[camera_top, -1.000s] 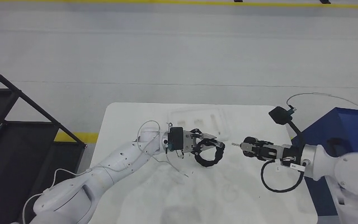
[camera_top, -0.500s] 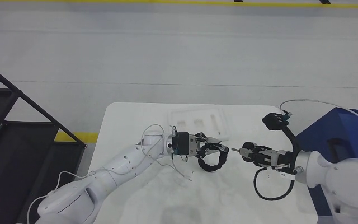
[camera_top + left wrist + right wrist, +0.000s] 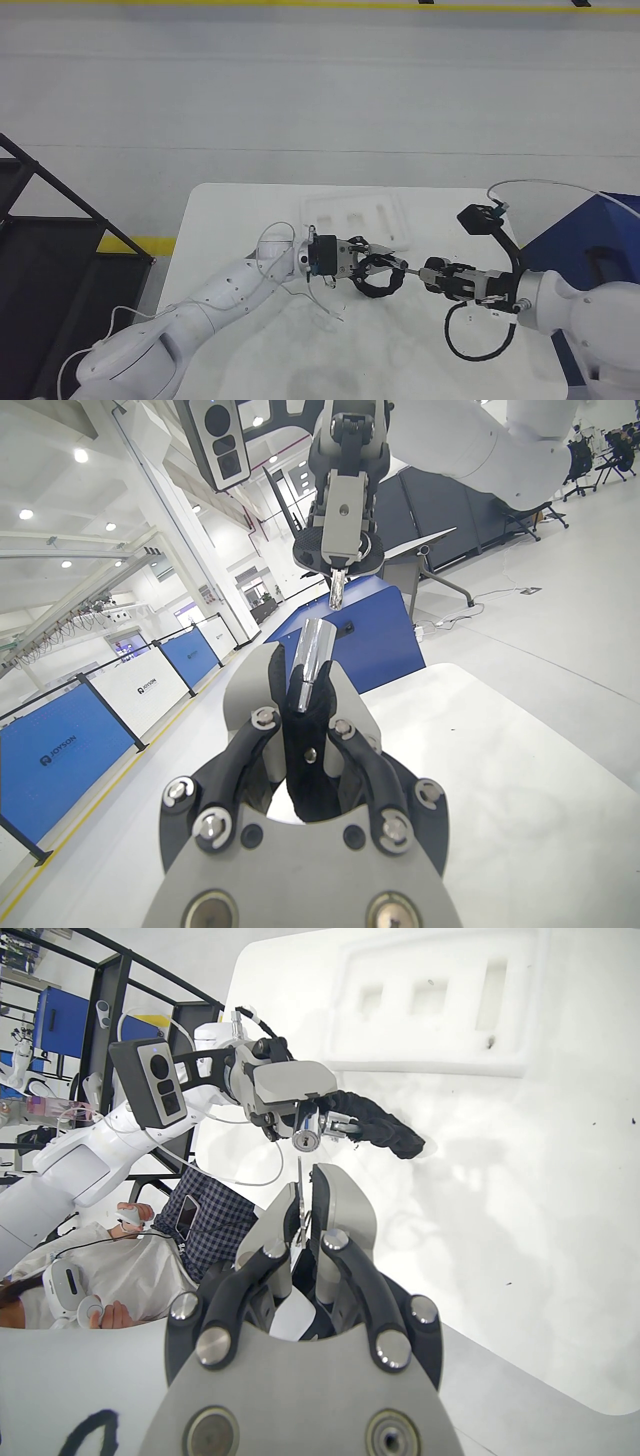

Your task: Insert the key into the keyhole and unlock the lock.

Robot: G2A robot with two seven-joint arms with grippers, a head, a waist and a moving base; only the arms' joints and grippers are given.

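My left gripper (image 3: pixel 388 263) is shut on a cable lock, holding it above the white table (image 3: pixel 230 210). The lock's chrome cylinder (image 3: pixel 311 657) juts out past the fingers, and its black cable (image 3: pixel 376 288) hangs in a loop below. The keyhole face (image 3: pixel 306 1141) points at my right gripper (image 3: pixel 428 271), which is shut on a thin metal key (image 3: pixel 300 1188). The key blade (image 3: pixel 337 593) points at the cylinder's end, with a small gap between them. Tip and keyhole are roughly in line.
A white foam tray (image 3: pixel 355 218) with several recesses lies on the table behind the grippers. A blue cabinet (image 3: pixel 590 235) stands off the table's right edge, and a black rack (image 3: pixel 40 270) stands to the left. Bare tabletop lies in front of the arms.
My right arm has moved left with the key, closing most of the gap to the lock. My left gripper has shifted a little to the right with the lock.
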